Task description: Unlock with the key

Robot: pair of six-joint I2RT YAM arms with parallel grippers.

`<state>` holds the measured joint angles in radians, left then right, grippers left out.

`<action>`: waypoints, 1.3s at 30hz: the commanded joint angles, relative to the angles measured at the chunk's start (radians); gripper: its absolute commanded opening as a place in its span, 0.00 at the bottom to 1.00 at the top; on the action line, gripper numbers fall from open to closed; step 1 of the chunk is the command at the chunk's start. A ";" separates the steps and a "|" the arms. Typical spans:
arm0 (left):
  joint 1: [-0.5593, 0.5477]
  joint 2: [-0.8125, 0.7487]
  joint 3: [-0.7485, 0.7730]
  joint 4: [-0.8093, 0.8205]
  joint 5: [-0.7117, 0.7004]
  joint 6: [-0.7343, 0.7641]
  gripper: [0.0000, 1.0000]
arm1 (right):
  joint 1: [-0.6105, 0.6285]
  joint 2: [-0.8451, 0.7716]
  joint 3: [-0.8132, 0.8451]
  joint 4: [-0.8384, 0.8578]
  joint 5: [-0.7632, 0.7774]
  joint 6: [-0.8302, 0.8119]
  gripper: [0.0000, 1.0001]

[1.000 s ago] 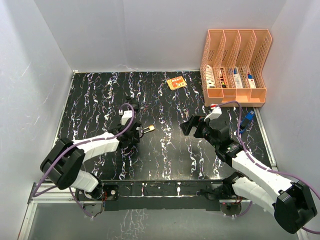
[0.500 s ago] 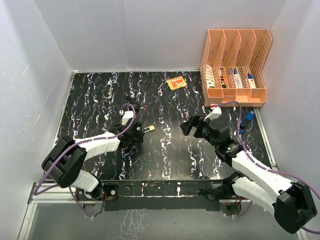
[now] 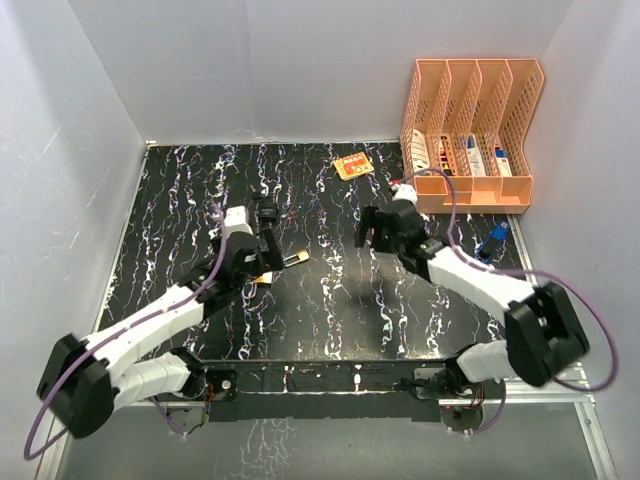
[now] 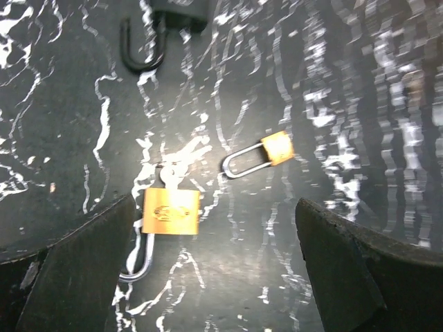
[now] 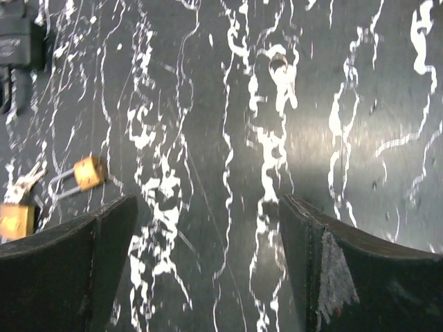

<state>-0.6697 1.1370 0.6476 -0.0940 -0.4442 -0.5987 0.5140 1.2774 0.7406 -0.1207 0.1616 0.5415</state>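
down below, brass padlock [image 4: 171, 212] with key [image 4: 183, 155] between parted left jaws; right jaws likewise parted, empty

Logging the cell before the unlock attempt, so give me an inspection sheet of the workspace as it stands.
Surface: black marbled table, flat, no spills seen.
Job's things: large brass padlock with keys at its end; small brass padlock beside it, apart.
Clutter: black padlock, orange card, blue object.
Hands: left hand and right hand open, empty.
Cables: purple cable along each arm.
Surroundings: orange file rack, white walls.
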 commanded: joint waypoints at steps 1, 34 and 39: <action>-0.003 -0.149 -0.096 0.093 0.088 -0.030 0.97 | -0.026 0.204 0.207 -0.073 0.084 -0.075 0.78; -0.006 -0.167 -0.118 0.090 0.135 -0.019 0.97 | -0.177 0.715 0.505 -0.015 -0.138 -0.288 0.33; -0.005 -0.169 -0.120 0.084 0.128 -0.016 0.97 | -0.177 0.712 0.483 -0.022 -0.133 -0.283 0.27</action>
<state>-0.6712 0.9764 0.5346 -0.0074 -0.3042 -0.6243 0.3374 1.9671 1.2289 -0.1276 0.0525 0.2562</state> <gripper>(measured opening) 0.971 0.277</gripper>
